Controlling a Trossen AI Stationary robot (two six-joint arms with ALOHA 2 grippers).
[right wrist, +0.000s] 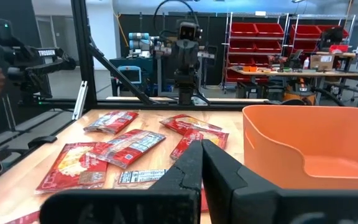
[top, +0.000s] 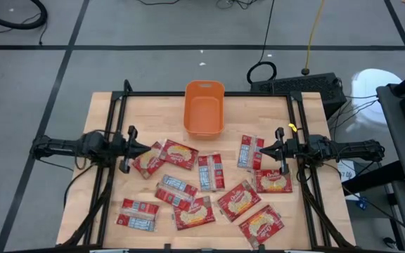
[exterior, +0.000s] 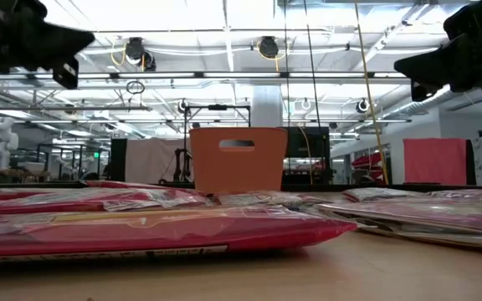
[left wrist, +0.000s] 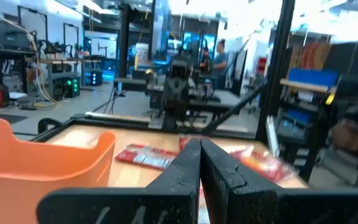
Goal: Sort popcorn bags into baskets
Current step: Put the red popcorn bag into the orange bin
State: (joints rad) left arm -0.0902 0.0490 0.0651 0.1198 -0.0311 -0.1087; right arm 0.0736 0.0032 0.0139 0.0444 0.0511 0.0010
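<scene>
Several red popcorn bags lie flat and scattered on the wooden table, some with the cream oval label up, some with the grey-blue print up. The orange basket stands at the table's far middle. My left gripper hovers shut at the table's left side, above a bag's edge. My right gripper hovers shut at the right side, pointing level toward the table's middle. Both are clear of the bags, and the wrist views show their fingertips together.
A black frame runs along the table's left, right and far edges. Bare wood lies on either side of the basket at the far edge. Beyond the table stand lab benches, red shelving and a person in the wrist views.
</scene>
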